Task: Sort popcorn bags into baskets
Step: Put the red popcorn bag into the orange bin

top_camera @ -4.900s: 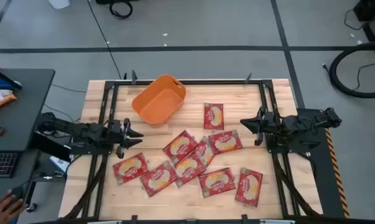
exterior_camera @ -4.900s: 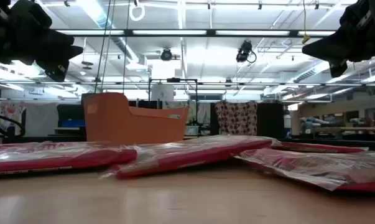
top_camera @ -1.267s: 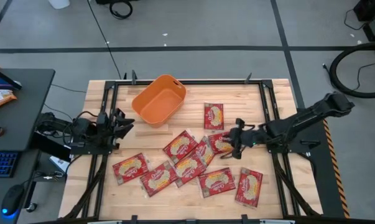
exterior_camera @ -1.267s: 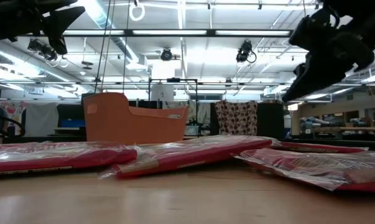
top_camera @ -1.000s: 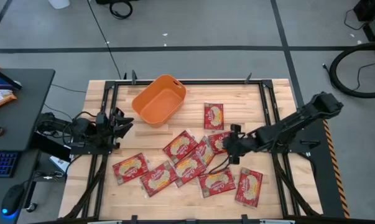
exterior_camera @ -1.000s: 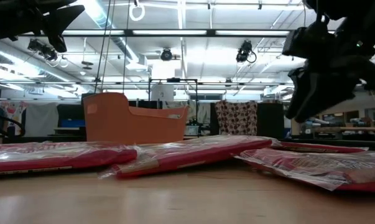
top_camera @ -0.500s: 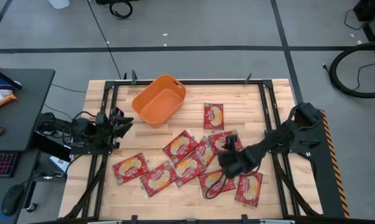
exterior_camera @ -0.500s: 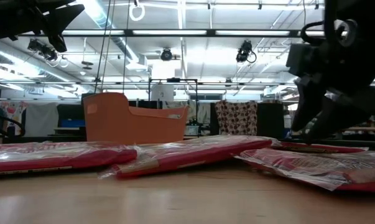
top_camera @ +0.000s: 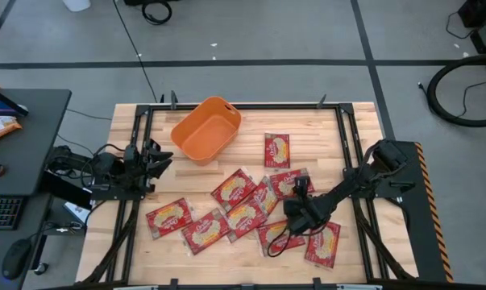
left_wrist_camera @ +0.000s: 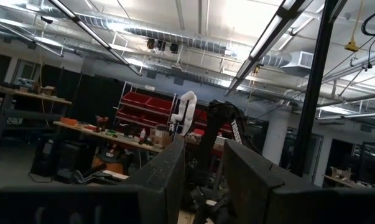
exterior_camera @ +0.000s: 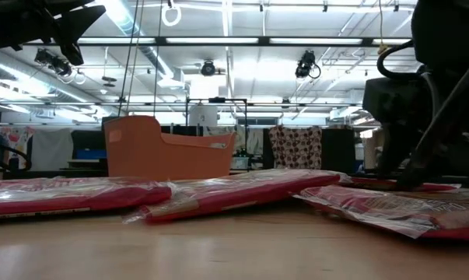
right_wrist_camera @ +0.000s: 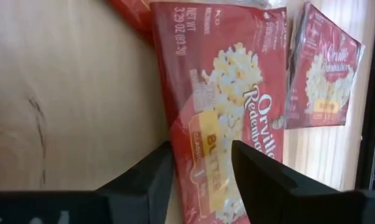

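Several red popcorn bags lie flat on the wooden table (top_camera: 355,137), some overlapping. The orange basket (top_camera: 206,129) stands at the far left of centre, also in the low view (exterior_camera: 168,148). My right gripper (top_camera: 295,219) is low over one bag (top_camera: 279,238) at mid-table, right of centre, open and pointing down. In the right wrist view its fingers (right_wrist_camera: 255,177) straddle that bag's long edge (right_wrist_camera: 196,140), one over bare wood, the other over the bag. My left gripper (top_camera: 160,159) waits open above the table's left edge. My right gripper comes at the bag from above, its fingers down at the level of the bag's top (exterior_camera: 409,183). The bag lies flat on the table. I cannot tell whether the fingertips touch it.
Another bag (right_wrist_camera: 324,68) lies just beside the one under the gripper, toward the left. A dark cable (top_camera: 275,246) loops over the bag near the gripper. Black frame rails (top_camera: 347,137) run along both table sides. A desk with a keyboard (top_camera: 1,211) stands to the left.
My right gripper has swung from the table's right edge in over the bags and gone down, tipping to point at the table, until its fingers reach the level of the bag under it. The bags have stayed where they were.
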Robot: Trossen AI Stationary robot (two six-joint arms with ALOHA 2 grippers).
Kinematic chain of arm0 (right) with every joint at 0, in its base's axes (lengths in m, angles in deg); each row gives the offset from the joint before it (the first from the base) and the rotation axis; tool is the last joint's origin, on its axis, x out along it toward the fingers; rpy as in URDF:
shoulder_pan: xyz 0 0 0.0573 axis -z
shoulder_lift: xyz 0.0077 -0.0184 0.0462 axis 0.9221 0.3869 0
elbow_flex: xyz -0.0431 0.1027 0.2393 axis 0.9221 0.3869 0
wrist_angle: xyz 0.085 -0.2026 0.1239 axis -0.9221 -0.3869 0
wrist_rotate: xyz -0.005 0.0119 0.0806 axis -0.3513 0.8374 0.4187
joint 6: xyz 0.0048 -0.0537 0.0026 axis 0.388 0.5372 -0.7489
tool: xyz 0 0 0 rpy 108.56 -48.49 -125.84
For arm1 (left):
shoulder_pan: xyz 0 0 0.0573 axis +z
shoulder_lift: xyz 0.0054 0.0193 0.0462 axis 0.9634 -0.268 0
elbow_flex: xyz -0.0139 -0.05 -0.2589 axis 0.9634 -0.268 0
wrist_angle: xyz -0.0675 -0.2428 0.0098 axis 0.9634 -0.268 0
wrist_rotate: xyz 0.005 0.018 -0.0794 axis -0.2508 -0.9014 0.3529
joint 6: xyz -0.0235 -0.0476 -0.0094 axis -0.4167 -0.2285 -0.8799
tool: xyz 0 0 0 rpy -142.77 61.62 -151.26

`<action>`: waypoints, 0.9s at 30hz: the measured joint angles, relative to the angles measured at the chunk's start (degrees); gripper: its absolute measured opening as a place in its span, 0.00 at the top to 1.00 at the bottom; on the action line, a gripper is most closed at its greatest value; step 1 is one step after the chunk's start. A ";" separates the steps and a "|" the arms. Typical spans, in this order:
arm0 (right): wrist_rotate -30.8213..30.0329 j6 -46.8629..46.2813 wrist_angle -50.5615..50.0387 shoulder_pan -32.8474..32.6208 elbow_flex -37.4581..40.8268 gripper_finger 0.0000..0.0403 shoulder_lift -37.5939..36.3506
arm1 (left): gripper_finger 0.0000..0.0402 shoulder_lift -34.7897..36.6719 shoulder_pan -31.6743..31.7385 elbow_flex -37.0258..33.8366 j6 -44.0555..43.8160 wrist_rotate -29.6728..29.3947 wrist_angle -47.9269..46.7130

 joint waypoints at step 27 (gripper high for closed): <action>-10.75 12.89 -4.45 3.62 -10.92 0.99 -0.01 | 0.71 0.00 0.01 0.00 -1.92 0.02 0.96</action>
